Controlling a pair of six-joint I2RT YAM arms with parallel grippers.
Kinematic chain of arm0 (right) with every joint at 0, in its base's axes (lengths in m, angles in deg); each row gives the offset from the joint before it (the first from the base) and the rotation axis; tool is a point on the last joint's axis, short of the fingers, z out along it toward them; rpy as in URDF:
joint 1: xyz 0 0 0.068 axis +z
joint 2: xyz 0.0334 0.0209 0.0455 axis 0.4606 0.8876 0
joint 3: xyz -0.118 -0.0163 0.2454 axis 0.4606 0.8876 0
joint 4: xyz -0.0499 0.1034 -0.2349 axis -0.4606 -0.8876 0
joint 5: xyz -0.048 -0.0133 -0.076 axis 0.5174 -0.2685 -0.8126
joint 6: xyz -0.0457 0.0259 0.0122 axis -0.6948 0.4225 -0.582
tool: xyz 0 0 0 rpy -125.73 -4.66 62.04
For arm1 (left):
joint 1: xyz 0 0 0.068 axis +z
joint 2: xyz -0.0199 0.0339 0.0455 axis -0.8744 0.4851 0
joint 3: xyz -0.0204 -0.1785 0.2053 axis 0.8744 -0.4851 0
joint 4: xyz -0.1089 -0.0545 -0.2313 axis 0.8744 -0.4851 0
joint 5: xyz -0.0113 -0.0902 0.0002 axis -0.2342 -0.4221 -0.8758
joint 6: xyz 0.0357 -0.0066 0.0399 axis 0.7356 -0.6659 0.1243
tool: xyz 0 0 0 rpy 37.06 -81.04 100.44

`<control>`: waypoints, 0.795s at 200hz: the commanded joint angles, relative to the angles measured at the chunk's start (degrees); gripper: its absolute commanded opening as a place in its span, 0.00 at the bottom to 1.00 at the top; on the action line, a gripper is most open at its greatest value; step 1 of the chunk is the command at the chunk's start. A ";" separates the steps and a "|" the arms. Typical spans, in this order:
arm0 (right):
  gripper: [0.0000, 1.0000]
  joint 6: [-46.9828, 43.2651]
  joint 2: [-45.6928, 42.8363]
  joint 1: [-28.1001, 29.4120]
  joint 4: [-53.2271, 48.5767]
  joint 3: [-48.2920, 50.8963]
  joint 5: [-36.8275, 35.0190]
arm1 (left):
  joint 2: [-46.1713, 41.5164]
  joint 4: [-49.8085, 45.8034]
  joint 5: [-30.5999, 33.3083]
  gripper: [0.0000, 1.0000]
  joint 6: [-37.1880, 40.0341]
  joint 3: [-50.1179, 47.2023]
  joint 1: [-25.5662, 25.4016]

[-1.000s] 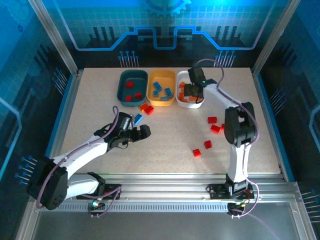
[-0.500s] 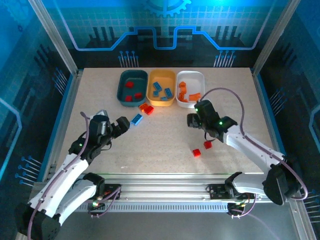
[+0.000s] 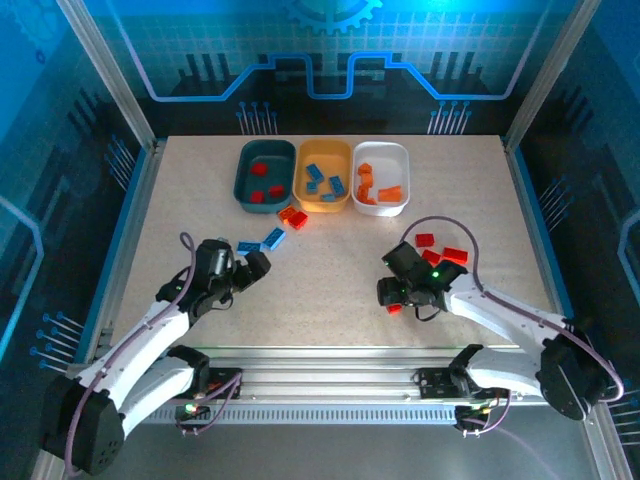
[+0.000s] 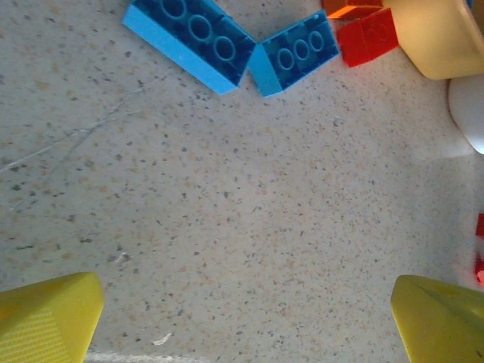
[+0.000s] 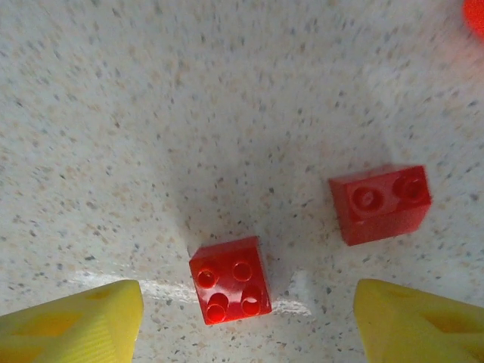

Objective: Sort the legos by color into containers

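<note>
Right gripper (image 5: 246, 324) is released over a small red square plastic brick (image 5: 231, 280); left gripper (image 4: 243, 321) also is released

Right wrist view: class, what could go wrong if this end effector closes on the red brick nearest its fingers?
The red brick sits off-centre in the right end effector, nearer one finger, which may touch first and shove it.
The brick lies slightly skewed to the fingers, so they could catch its corners and twist it.
A second red brick lies close by and might get nudged.
</note>
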 commanded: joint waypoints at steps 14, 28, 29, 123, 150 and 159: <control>0.72 2.12 6.33 1.26 1.62 0.61 2.70 | 0.06 2.76 -3.86 0.99 -1.08 -0.25 0.33; 0.70 2.00 8.53 1.26 3.46 0.88 2.81 | -0.07 2.46 -3.90 0.99 -0.81 -0.30 0.33; 0.69 2.02 8.71 1.26 3.57 0.89 2.81 | -0.11 2.37 -3.89 0.99 -0.79 -0.32 0.33; 0.31 1.86 11.28 3.93 2.34 -2.82 -1.55 | -1.21 0.27 -2.91 0.99 1.27 0.39 0.34; 0.31 0.15 9.58 5.76 2.77 -9.07 -3.65 | -1.41 -2.40 0.23 0.99 3.11 2.13 0.57; 0.31 -0.81 10.20 5.82 4.20 -12.12 -3.38 | -1.65 -3.04 1.15 0.99 3.42 2.45 1.28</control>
